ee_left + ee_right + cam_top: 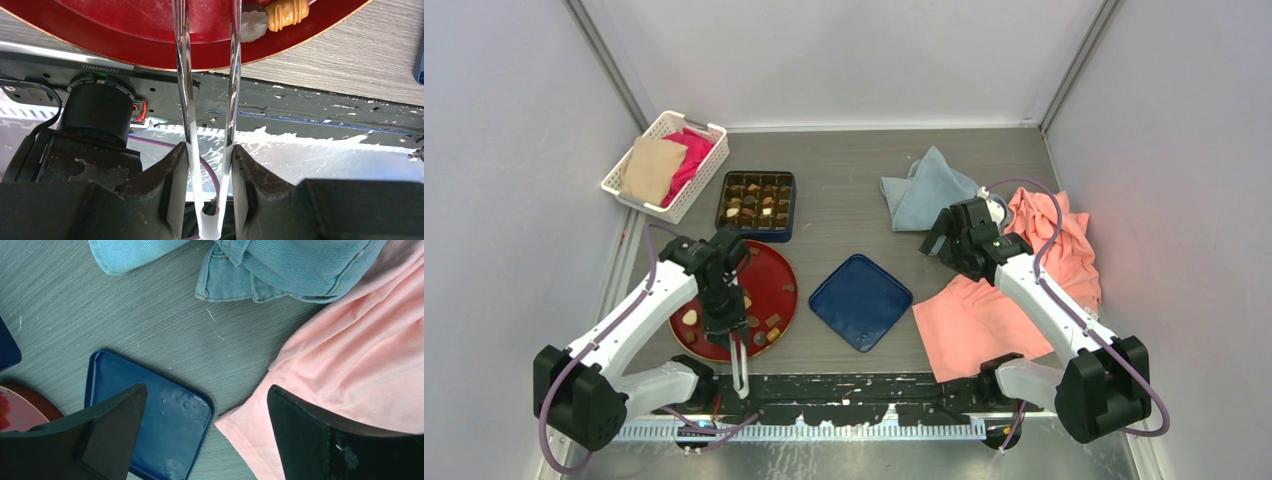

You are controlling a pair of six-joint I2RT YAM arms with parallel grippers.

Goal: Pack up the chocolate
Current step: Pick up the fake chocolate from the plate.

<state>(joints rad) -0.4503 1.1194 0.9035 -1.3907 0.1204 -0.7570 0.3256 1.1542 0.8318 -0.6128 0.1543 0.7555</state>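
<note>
Left claw is pinched narrow on the metal tongs, their folded end between its fingers and both arms running out over the red plate's near rim. Right claw gapes wide and holds nothing. It hangs above the surface between the pink cloth and the blue square tray, with the denim cloth beyond. Far left sits the white basket. Just past the plate's far edge is the dark box, its cells holding chocolate. Loose pieces dot the plate. Near its rim a tan ridged piece lies flat, long axis crosswise to the tongs, butting a pale ruffled piece just beside one tong arm.
</note>
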